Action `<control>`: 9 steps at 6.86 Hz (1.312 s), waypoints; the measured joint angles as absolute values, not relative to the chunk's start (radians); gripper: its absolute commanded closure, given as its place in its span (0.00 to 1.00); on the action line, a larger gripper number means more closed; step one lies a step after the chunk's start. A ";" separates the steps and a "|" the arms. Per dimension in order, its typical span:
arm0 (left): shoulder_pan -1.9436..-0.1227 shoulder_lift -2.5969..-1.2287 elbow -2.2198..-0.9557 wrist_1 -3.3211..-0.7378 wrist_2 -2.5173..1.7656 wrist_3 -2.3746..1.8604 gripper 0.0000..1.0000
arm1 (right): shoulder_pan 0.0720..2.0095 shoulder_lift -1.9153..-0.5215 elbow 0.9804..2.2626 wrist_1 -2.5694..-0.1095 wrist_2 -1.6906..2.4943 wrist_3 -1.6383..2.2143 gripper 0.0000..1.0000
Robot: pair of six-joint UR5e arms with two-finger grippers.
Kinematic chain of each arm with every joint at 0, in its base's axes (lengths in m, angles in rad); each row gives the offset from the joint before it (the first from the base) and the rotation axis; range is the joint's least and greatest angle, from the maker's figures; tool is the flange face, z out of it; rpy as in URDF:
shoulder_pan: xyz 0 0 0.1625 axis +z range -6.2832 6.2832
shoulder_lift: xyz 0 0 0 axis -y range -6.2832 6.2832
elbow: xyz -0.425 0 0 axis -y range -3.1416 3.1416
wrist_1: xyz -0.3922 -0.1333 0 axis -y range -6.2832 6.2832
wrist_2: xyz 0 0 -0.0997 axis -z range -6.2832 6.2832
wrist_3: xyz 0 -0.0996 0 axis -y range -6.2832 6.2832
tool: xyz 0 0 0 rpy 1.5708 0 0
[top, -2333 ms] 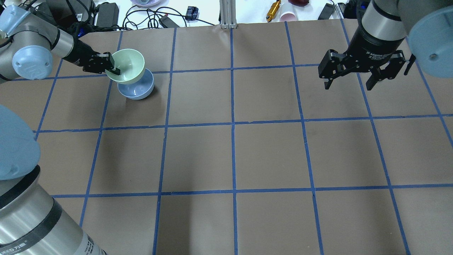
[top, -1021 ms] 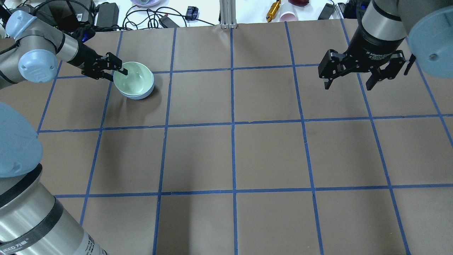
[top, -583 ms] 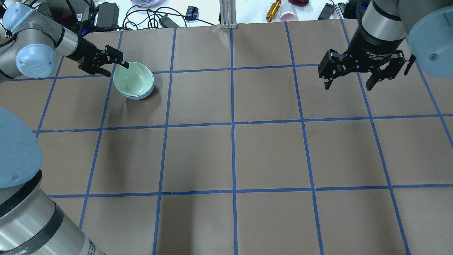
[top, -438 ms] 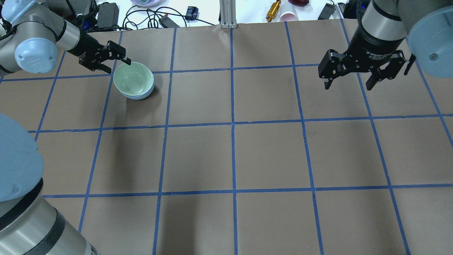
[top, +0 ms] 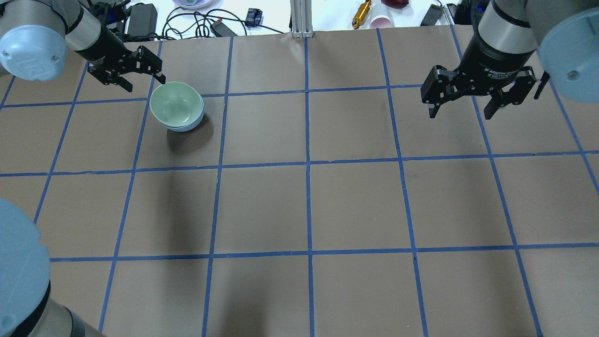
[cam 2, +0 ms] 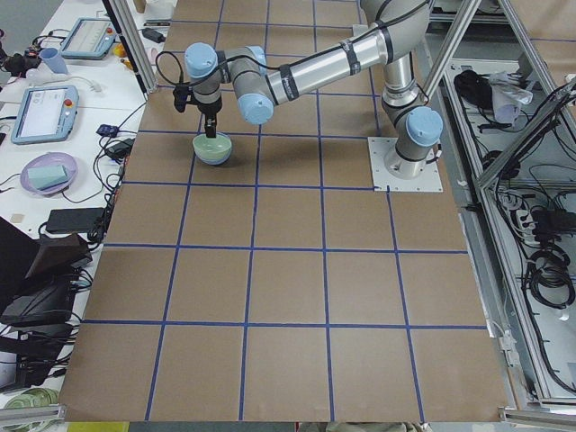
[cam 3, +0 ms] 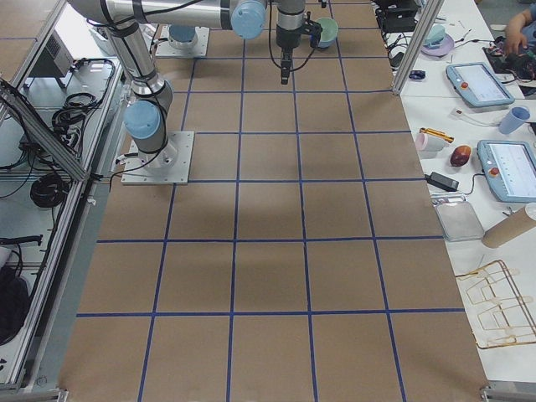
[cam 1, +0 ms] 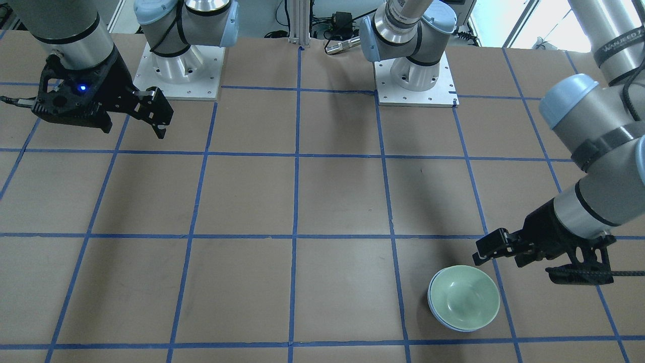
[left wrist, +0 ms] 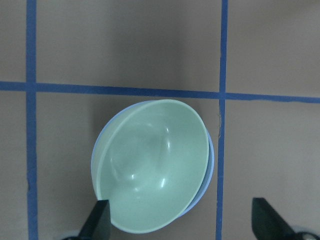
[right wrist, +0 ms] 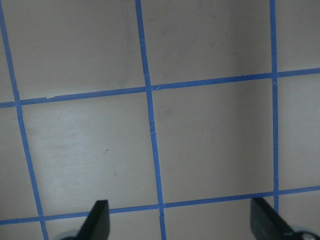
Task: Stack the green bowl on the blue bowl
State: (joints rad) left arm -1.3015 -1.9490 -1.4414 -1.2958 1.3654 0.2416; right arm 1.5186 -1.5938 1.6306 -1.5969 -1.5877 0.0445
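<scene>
The green bowl (top: 175, 102) sits nested inside the blue bowl (top: 188, 126), upright on the table at the far left. Only a thin sliver of the blue bowl's rim shows. The stack also shows in the front view, green bowl (cam 1: 464, 296) in blue bowl (cam 1: 437, 313), and in the left wrist view, green bowl (left wrist: 155, 165) in blue bowl (left wrist: 210, 167). My left gripper (top: 146, 83) is open and empty, raised just beside the stack's far-left rim and not touching it. My right gripper (top: 461, 114) is open and empty, hanging over the far right of the table.
Blue tape lines divide the brown table into squares. Beyond the far edge lie cables, a black power adapter (top: 140, 16), an aluminium post (top: 302, 18), a yellow tool (top: 361, 13) and a pink cup (top: 381, 21). The arm bases (cam 1: 176, 70) stand at the robot's side.
My left gripper set the green bowl down into the blue bowl, opened, and drew back up and away to the far left. The right arm has not moved.
</scene>
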 measured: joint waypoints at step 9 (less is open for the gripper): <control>-1.508 -1.548 -1.558 -1.541 1.514 0.086 0.00 | 1.519 -1.594 1.631 -1.597 -1.588 0.044 0.00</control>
